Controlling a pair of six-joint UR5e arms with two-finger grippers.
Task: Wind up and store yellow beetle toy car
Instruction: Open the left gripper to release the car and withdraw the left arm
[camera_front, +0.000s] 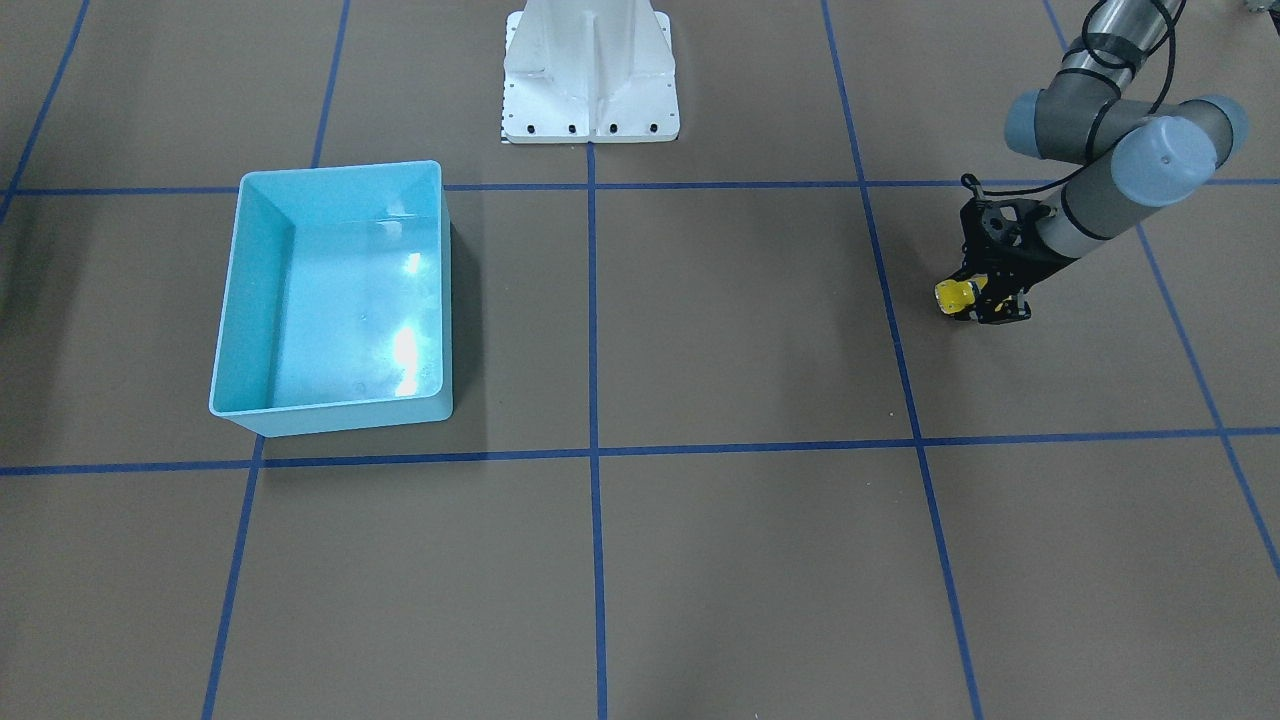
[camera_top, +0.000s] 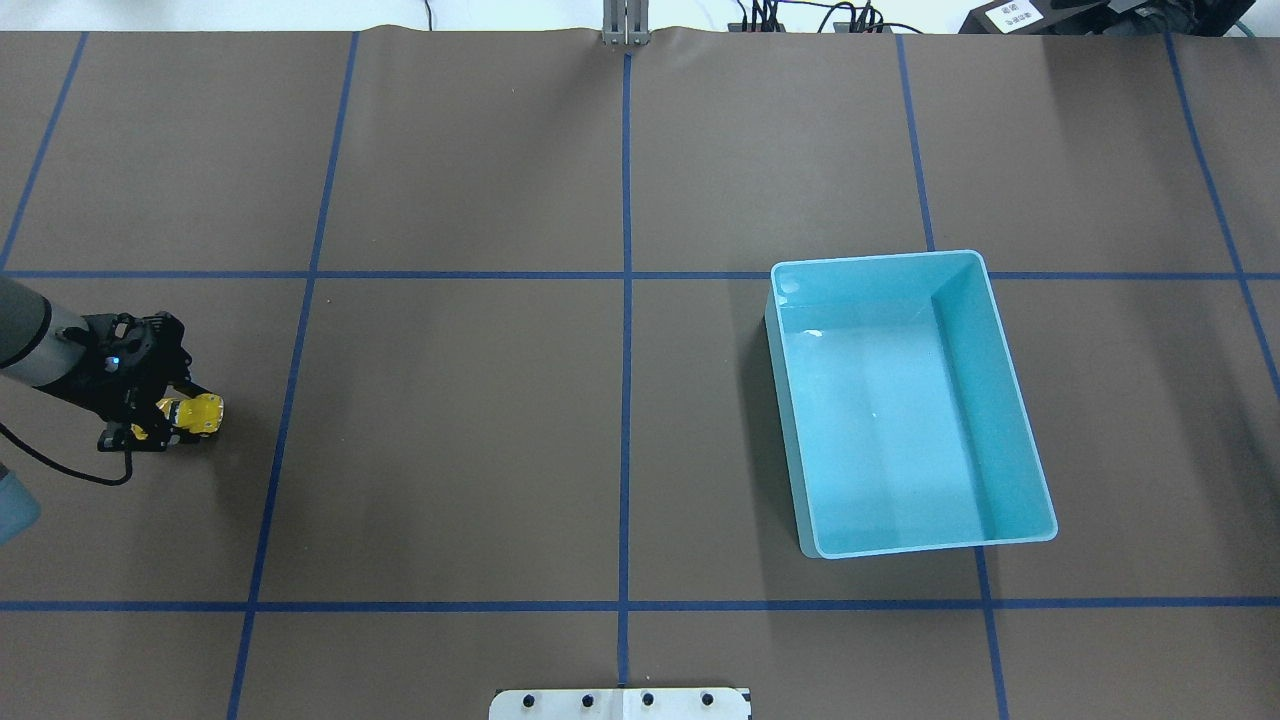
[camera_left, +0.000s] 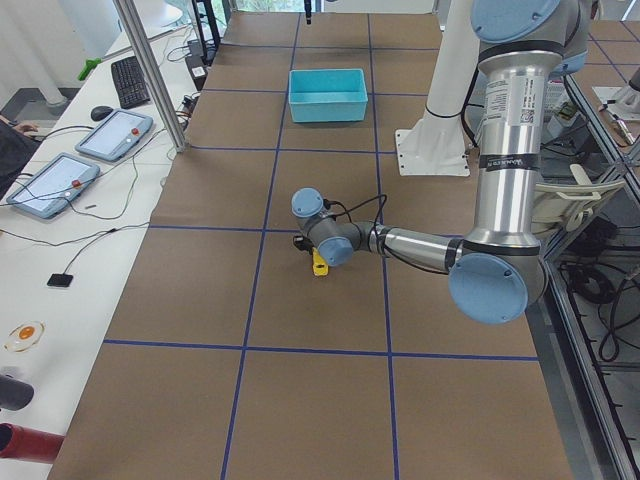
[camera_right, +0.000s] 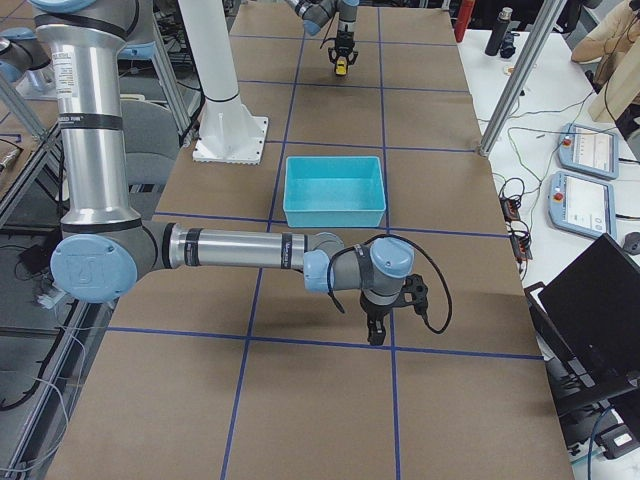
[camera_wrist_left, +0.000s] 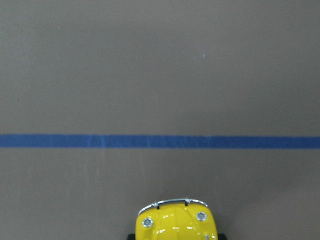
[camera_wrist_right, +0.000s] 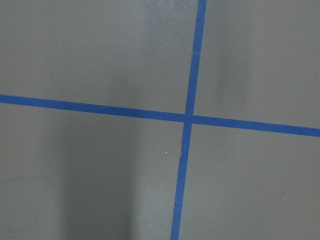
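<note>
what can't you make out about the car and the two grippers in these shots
The yellow beetle toy car: the left wrist view shows only its nose; the bottom edge cuts off the rest.
Its wheels: hidden under its body and the left gripper in the overhead view, too small elsewhere; whether it is lifted is unclear.
The right gripper: seen only in the exterior right view, where it is open.

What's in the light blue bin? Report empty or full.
Empty: the light blue rectangular plastic bin shows only bare glossy floor; the tiny yellow beetle toy car sits in the left gripper.
</note>
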